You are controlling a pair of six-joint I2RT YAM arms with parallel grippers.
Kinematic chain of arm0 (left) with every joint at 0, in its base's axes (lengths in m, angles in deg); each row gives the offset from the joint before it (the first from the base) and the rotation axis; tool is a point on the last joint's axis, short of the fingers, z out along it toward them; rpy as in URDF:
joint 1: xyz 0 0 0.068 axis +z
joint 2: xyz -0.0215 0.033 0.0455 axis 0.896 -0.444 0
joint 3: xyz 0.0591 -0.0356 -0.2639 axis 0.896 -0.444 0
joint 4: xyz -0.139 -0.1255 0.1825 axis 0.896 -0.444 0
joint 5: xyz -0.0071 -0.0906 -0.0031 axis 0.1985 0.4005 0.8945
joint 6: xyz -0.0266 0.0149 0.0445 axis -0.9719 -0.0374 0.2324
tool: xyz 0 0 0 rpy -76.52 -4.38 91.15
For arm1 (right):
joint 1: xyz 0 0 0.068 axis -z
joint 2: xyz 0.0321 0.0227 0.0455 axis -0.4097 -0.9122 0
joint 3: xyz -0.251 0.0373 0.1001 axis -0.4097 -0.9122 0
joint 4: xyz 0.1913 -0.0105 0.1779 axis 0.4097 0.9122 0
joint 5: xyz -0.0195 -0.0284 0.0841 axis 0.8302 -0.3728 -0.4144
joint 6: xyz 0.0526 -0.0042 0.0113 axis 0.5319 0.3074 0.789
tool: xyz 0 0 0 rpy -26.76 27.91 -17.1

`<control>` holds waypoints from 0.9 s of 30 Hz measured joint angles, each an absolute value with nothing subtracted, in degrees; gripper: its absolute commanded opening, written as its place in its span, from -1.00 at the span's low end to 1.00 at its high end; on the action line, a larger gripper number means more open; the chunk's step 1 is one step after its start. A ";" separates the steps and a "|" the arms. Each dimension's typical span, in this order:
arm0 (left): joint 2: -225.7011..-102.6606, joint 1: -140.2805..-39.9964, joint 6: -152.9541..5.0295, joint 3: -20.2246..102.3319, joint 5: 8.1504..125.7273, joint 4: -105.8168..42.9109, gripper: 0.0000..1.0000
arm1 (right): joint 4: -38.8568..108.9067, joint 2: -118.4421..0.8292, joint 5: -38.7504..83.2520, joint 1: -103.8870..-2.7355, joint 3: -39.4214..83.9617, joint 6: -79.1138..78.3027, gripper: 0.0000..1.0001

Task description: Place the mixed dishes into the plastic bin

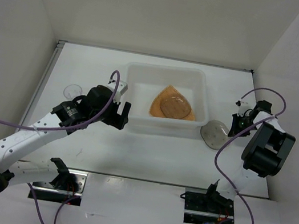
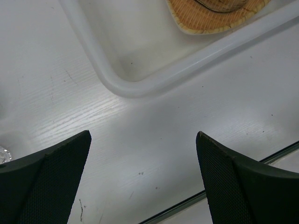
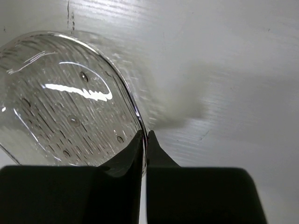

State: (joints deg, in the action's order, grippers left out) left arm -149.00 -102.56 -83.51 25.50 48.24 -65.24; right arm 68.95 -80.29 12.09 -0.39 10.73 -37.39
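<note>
speckled plate [image 3: 60, 102] — rim pinched between jaws of right gripper [image 3: 145, 136]

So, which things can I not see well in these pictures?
Woven plate: left wrist view, cut off by the top edge.
Grey plate: right wrist view, cut off by the left edge; near rim hidden by the right end effector.
Cup: top view, too small and clear to show detail.
</note>
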 measured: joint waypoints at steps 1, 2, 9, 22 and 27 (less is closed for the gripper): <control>-149.00 -102.56 -83.51 25.50 48.20 -65.24 0.98 | 69.48 -79.98 11.46 0.09 10.69 -37.90 -1.00; -149.00 -102.56 -83.49 25.50 48.04 -65.24 0.98 | 70.09 -79.44 11.04 0.74 10.43 -38.53 -1.00; -149.00 -102.56 -83.51 25.48 47.89 -65.22 0.98 | 80.78 -64.73 11.48 7.06 10.71 -45.22 -1.00; -149.00 -102.56 -83.57 25.48 47.59 -65.22 0.98 | 103.77 -53.60 3.41 6.40 32.61 -51.58 -1.00; -149.00 -102.56 -83.57 25.48 46.97 -65.22 0.98 | 105.91 -54.32 1.49 -5.81 41.99 -45.42 -1.00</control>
